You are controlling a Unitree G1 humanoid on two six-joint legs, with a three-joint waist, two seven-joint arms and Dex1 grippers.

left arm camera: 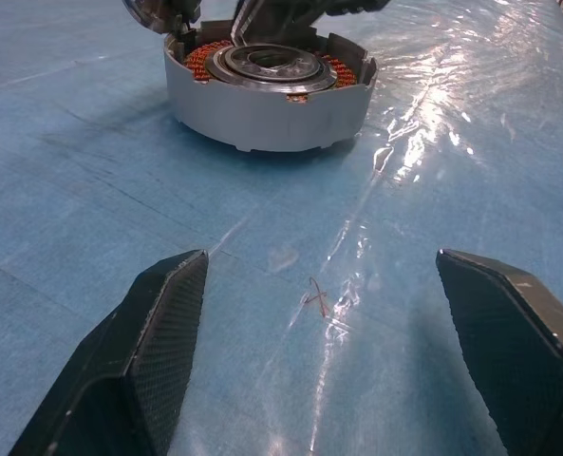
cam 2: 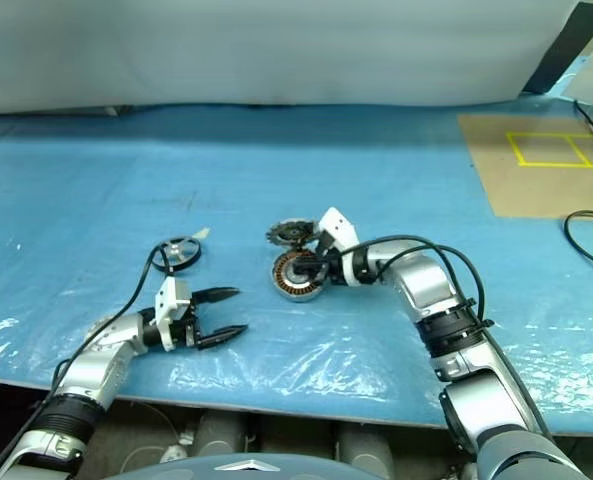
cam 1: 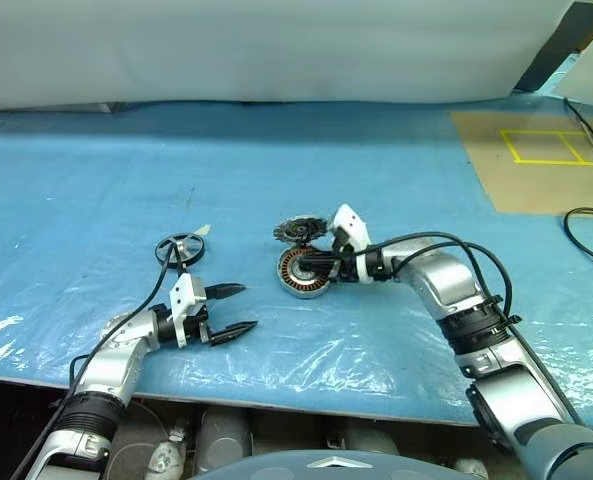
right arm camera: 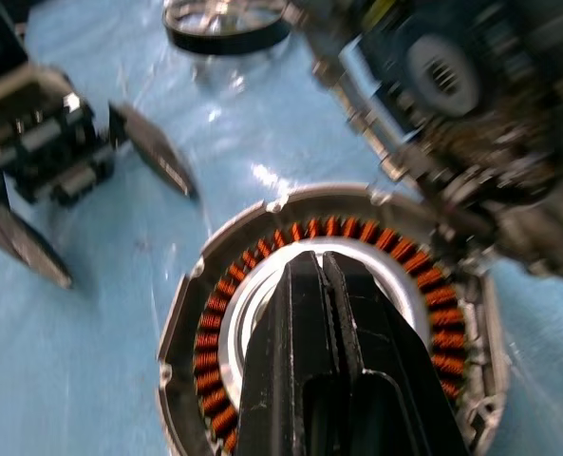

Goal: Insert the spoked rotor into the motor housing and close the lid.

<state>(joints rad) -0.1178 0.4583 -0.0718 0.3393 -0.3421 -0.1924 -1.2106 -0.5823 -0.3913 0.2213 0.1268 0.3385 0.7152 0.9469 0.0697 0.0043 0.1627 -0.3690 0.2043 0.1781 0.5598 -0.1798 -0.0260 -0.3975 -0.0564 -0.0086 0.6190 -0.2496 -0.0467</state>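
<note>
The left gripper (cam 1: 238, 310) has its fingers apart over bare blue counter (cam 1: 96, 190); the spoked rotor (cam 1: 180, 247) lies behind it. The right gripper (cam 1: 314, 264), fingers together, hovers over the motor housing (cam 1: 303, 272), the lid (cam 1: 298, 232) just beyond.

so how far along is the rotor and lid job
Nothing looks done yet. The motor housing is open, its copper windings showing. The spoked rotor lies apart on the blue sheet, the lid beside the housing. The right gripper, shut, is over the housing; the left gripper is open, holding nothing. Inserting and closing remain.
</note>
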